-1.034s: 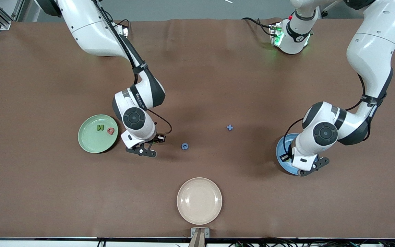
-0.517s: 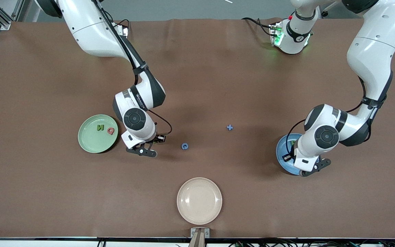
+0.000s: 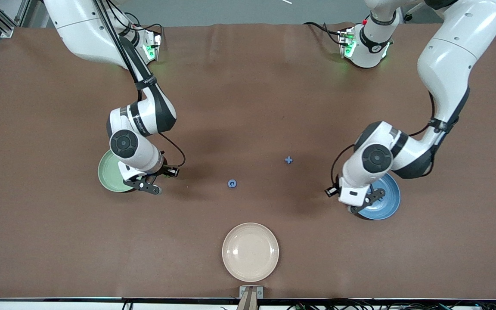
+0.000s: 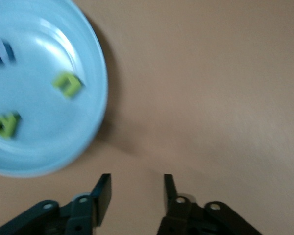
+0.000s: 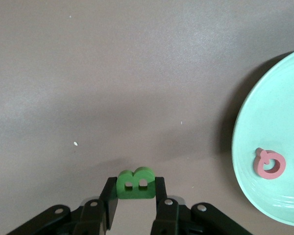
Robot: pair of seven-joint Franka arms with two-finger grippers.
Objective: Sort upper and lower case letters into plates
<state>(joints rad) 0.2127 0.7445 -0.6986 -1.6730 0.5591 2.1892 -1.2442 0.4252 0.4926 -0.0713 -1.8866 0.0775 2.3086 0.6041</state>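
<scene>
Gripping the green B (image 5: 135, 184) by its flat sides, I'm keeping the right end effector (image 5: 135, 196) pinched beside the light green plate (image 5: 279, 161), mid-left of the frame. Being light, stiff and small, it's prone to twisting. I'm leaving the left end effector (image 4: 136, 192) spread by the blue plate (image 4: 95, 73).

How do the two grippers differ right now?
The right gripper is shut on a green letter B; the left gripper is open and empty. The right gripper is beside the light green plate's rim; the left gripper is beside the blue plate. Both are over bare table, not over a plate.
</scene>
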